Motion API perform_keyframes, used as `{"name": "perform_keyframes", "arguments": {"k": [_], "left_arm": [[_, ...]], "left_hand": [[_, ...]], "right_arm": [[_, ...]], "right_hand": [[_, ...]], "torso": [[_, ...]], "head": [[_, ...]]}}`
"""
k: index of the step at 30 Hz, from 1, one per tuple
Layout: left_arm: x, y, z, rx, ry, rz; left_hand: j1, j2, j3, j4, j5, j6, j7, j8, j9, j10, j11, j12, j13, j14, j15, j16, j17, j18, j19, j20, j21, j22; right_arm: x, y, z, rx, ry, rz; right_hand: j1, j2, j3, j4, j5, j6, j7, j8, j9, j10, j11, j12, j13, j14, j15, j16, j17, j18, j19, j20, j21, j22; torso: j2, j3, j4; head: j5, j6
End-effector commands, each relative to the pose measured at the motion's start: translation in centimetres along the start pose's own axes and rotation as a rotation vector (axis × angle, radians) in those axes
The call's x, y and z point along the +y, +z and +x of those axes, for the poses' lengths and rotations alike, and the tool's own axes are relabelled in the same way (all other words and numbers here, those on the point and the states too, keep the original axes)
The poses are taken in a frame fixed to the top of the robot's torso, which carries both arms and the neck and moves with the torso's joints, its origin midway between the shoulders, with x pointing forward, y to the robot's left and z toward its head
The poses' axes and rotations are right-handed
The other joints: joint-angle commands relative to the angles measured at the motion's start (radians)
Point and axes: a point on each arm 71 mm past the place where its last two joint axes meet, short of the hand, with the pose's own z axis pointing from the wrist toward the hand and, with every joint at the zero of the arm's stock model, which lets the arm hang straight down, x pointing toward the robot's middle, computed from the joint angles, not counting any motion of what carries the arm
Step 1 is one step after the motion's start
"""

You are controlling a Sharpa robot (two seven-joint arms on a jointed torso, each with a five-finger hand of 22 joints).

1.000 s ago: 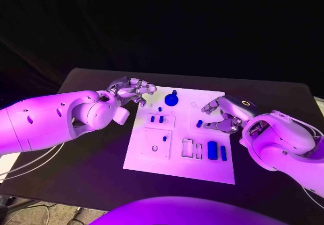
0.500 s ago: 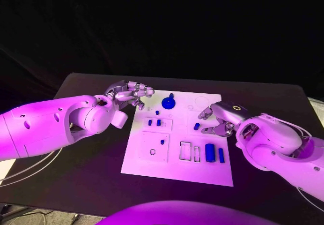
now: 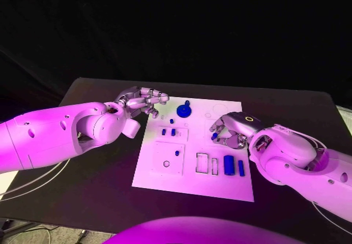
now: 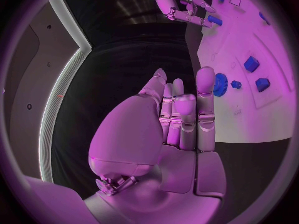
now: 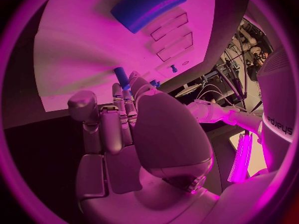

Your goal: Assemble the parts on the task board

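A black table (image 3: 95, 193) under dark surroundings carries the white rectangular task board (image 3: 194, 180) at its middle. On the board's near half, at about five o'clock from its centre, two long blue bars (image 3: 229, 164) lie side by side, just beside two empty rectangular slots (image 3: 202, 161). At seven o'clock sits a raised white square panel (image 3: 168, 158) with a small blue stud on it.

The right hand (image 3: 226, 133) rests over the board's edge at three o'clock, its fingers curled down around a small blue cylindrical peg (image 3: 214, 136); the right wrist view shows the fingertips (image 5: 133, 79) touching that peg (image 5: 121, 77) against the board, though whether it is truly pinched or only touched cannot be told.

Farther out, at about ten o'clock from the centre, two small blue blocks (image 3: 168, 132) stand in a framed recess. The left hand (image 3: 141, 100) hovers at the board's far corner at eleven o'clock, fingers loosely bent and apart, holding nothing. Just beside it at twelve o'clock lies a round blue disc with a short handle (image 3: 184, 110).
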Motion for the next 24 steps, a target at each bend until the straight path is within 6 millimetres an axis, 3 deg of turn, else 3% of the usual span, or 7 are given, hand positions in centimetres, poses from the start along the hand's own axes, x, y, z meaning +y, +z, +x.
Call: {"name": "perform_keyframes", "arguments": {"k": [1,11,19,24], "left_arm": [[-0.1,0.0,0.3,0.023,-0.017,0.009],[-0.1,0.0,0.3,0.028,-0.019,0.008],[-0.2,-0.1,0.4,0.039,-0.020,0.009],[-0.2,-0.1,0.4,0.039,-0.017,0.009]], "left_hand": [[0.004,0.009,0.001,-0.003,-0.004,-0.007,-0.003,0.007,-0.002,-0.007,0.002,0.002,-0.001,-0.005,0.002,-0.004,-0.001,-0.008,-0.006,0.001,-0.004,0.000],[0.005,0.010,0.002,-0.003,-0.004,-0.007,-0.003,0.007,-0.002,-0.007,0.002,0.002,-0.001,-0.005,0.002,-0.004,-0.001,-0.008,-0.006,0.001,-0.004,0.000],[0.006,0.012,0.003,-0.003,-0.004,-0.008,-0.003,0.007,-0.002,-0.007,0.002,0.002,-0.002,-0.005,0.002,-0.003,0.001,-0.008,-0.006,0.001,-0.003,0.001],[0.008,0.013,0.004,-0.004,-0.004,-0.008,-0.003,0.008,-0.002,-0.008,0.002,0.002,-0.002,-0.006,0.002,-0.004,-0.001,-0.008,-0.006,0.001,-0.002,0.002]], "right_arm": [[-0.1,0.1,0.3,0.016,-0.001,-0.004],[-0.3,0.5,0.8,0.054,-0.014,0.012],[-0.4,0.8,1.5,0.083,-0.034,0.020],[0.0,0.8,1.4,0.048,-0.020,0.003]], "right_hand": [[0.001,0.014,0.019,0.003,-0.007,0.021,-0.001,0.008,0.003,0.020,-0.002,-0.003,-0.001,0.050,-0.009,0.006,0.002,-0.008,0.007,-0.003,0.005,0.005],[0.000,0.015,0.070,0.005,-0.013,0.076,0.000,0.018,0.008,0.059,-0.012,-0.021,-0.001,0.051,-0.017,0.013,0.008,-0.009,0.009,-0.011,0.014,0.015],[0.000,0.013,0.078,0.003,-0.018,0.081,-0.001,0.017,0.008,0.061,-0.012,-0.026,-0.001,0.051,-0.017,0.016,0.013,-0.010,0.011,-0.012,0.017,0.020],[-0.006,0.013,0.090,0.004,-0.020,0.096,-0.001,0.020,0.010,0.077,-0.015,-0.029,0.000,0.051,-0.019,0.017,0.014,-0.011,0.014,-0.013,0.022,0.027]], "torso": [[-0.001,-0.0004,-0.0009],[-0.001,0.0001,-0.0013],[-0.001,-0.0005,0.0002],[-0.001,0.0001,-0.0019]], "head": [[0.005,-0.001],[0.007,-0.005],[0.008,-0.011],[0.012,-0.012]]}}
